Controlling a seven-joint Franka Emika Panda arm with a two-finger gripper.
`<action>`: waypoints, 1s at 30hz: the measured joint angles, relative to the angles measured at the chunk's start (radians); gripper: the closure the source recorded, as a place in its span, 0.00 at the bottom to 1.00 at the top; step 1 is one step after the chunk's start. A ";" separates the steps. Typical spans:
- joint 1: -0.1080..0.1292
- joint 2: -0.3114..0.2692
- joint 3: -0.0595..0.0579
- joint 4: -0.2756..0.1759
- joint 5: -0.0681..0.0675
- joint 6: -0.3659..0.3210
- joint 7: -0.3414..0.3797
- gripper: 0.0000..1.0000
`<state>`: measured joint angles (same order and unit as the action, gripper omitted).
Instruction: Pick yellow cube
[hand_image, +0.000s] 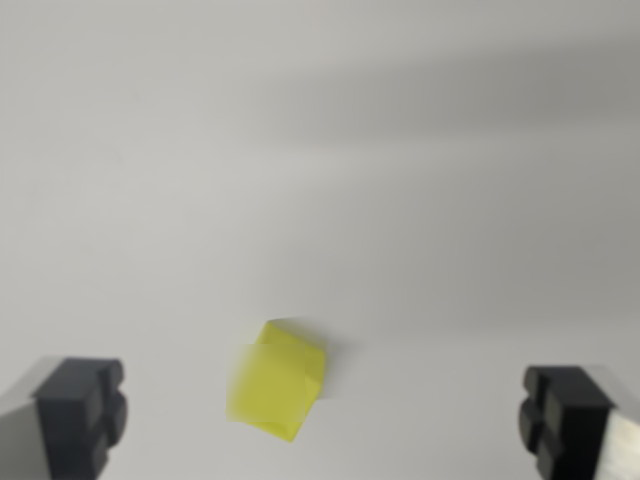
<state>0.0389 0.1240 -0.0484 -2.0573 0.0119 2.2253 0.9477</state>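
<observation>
Though the yellow cube (277, 380) is blurred, the gripper (322, 415) stands wide apart, fingertips (80, 412) cropped below

Cube (277, 378) between fingers (80, 412) (nearer left one).

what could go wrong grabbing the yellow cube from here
1. The yellow cube lies turned at an angle to the tool's open fingers, so closing may catch corners and spin or squirt it out.
2. It sits nearer the finger on the wrist view's left than midway, so that finger may shove it before the other touches.
3. The picture is blurred, so its exact pose is uncertain.
</observation>
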 joint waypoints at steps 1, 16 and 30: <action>0.001 -0.001 0.000 -0.008 0.000 0.007 0.006 0.00; 0.021 -0.010 0.000 -0.124 -0.003 0.107 0.098 0.00; 0.041 -0.005 0.000 -0.220 -0.005 0.201 0.185 0.00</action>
<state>0.0800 0.1192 -0.0484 -2.2775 0.0074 2.4267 1.1331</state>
